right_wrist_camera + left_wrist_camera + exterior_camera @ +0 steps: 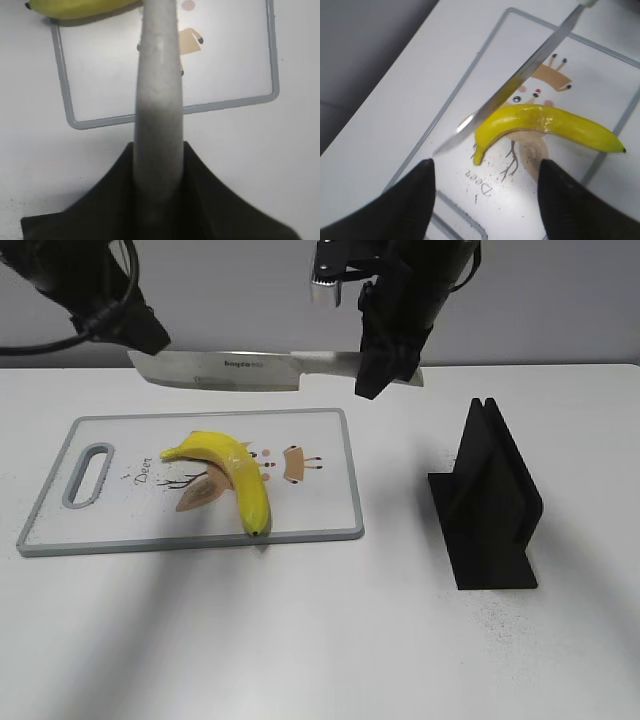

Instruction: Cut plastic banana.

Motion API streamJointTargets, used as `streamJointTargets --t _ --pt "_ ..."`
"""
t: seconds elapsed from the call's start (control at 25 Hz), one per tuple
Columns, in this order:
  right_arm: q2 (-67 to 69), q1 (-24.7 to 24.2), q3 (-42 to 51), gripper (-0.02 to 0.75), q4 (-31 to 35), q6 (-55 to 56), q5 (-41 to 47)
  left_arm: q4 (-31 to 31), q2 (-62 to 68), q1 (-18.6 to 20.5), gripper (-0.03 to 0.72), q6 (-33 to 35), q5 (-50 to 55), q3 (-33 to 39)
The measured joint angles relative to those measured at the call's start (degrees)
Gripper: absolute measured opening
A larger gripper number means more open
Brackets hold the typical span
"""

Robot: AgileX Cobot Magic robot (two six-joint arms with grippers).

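A yellow plastic banana [232, 474] lies on a white cutting board [320, 510] with a deer drawing. It also shows in the left wrist view [545, 125] and at the top edge of the right wrist view [75, 7]. My right gripper [385, 365] is shut on the handle [157, 115] of a silver knife [225, 370]. It holds the knife level in the air above the board's far edge. My left gripper [485, 192] is open and empty, hovering over the board's left end; in the exterior view it shows at the top left.
A black knife stand [488, 502] with a slot on top stands on the white table, right of the board. The board has a grey rim and a handle slot [88, 476] at its left end.
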Motion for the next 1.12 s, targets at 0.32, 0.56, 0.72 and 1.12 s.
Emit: streamJointTargets --t 0.32,0.56,0.72,1.12 --pt "-4.7 0.0 0.0 0.189 -3.5 26.9 0.1 14.9 -5.9 1.6 0.599 -29.5 8.6 0.0" --pt "-10.3 0.0 0.0 0.188 -3.7 43.6 0.2 17.3 -6.4 7.4 0.589 -38.3 19.4 0.0" --pt "-14.2 0.0 0.2 0.188 -3.5 54.9 0.3 17.2 -7.2 11.4 0.586 -40.4 20.2 0.1" --pt "-26.9 0.0 15.0 0.188 -3.3 62.4 0.3 14.7 -23.3 12.4 0.58 -41.0 20.3 15.7"
